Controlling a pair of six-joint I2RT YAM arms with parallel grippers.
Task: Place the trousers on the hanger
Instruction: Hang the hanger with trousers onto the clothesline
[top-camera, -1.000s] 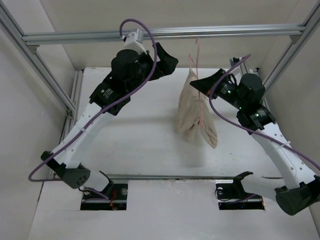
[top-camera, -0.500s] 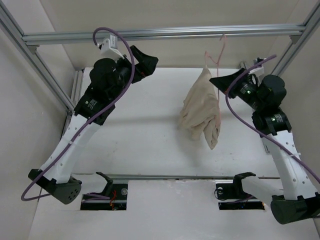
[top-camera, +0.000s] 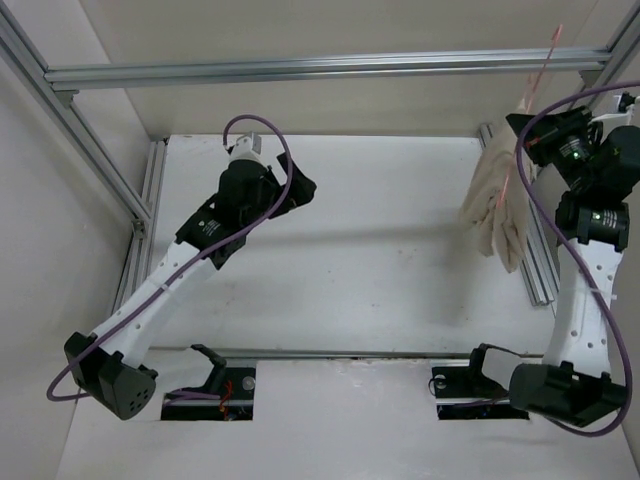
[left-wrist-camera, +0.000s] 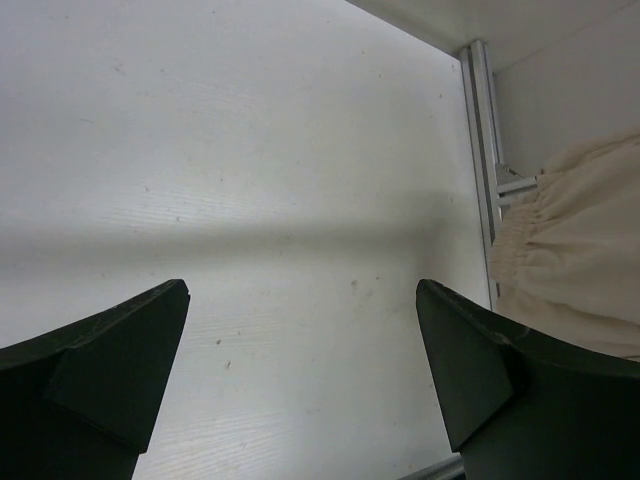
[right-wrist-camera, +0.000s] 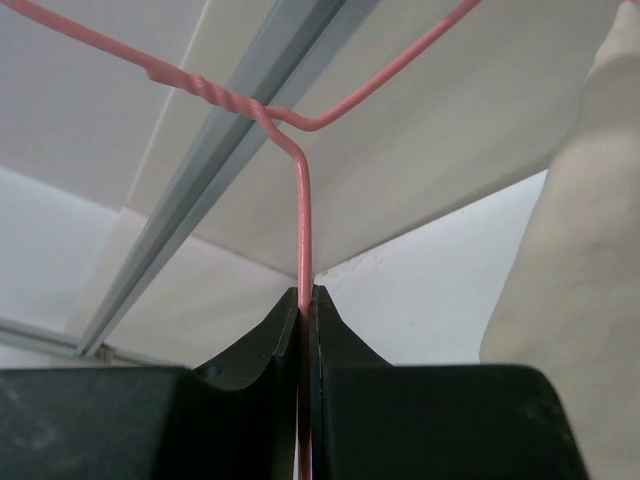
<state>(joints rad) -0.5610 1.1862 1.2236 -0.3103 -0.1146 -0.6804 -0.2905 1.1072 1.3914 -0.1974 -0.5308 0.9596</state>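
While the right gripper (right-wrist-camera: 305, 295) is pinched tight, its two black fingers meet on a straight run of the hanger (right-wrist-camera: 303, 220), a thin pink wire that rises from the tips to a twisted neck and then forks into two arms. From above, that gripper (top-camera: 527, 128) sits raised at about two o'clock of the white table (top-camera: 380, 280), and the wire (top-camera: 545, 60) pokes up past the metal crossbar (top-camera: 300, 68). The trousers (top-camera: 497, 205) hang from the wire just beside it: soft beige cloth, bunched, creased and drooping to a blunt point. The left gripper (left-wrist-camera: 300, 292) is spread wide with nothing between its dark wedge-shaped fingers, over bare board near eleven o'clock, well apart from the cloth.
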